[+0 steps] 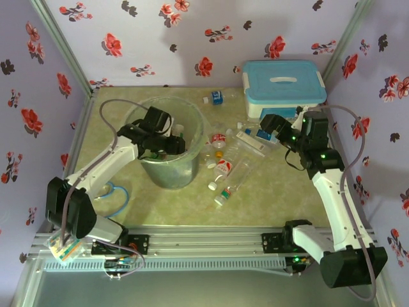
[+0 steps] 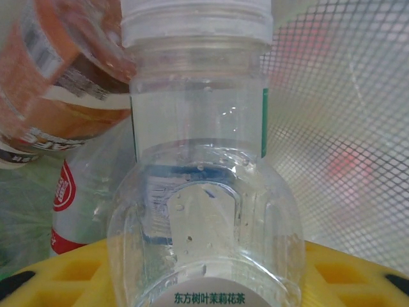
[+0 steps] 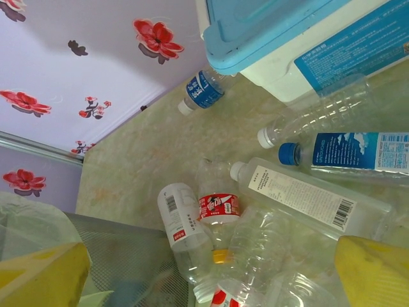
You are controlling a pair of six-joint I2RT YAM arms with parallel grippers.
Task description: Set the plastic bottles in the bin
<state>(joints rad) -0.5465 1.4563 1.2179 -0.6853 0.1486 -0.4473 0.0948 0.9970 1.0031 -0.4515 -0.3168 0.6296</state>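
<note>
My left gripper (image 1: 167,139) reaches into the bin (image 1: 167,174), a grey mesh bucket lined with a clear bag. It is shut on a clear plastic bottle (image 2: 201,192) with a white cap, held between yellow fingers (image 2: 70,278). Inside the bin lie an orange-labelled bottle (image 2: 57,96) and a red-labelled one (image 2: 64,198). My right gripper (image 1: 276,125) hangs open above the loose bottles (image 1: 225,163) right of the bin. Under its spread yellow fingers (image 3: 370,268) lie a red-labelled bottle (image 3: 219,208), a white-labelled one (image 3: 181,214), a long one (image 3: 307,195) and a blue-capped one (image 3: 358,153).
A white box with a light-blue lid (image 1: 281,86) stands at the back right, just behind my right gripper. A blue-labelled bottle (image 1: 216,98) lies alone near the back wall. A blue cable loop (image 1: 118,192) rests left of the bin. Flowered walls close in three sides.
</note>
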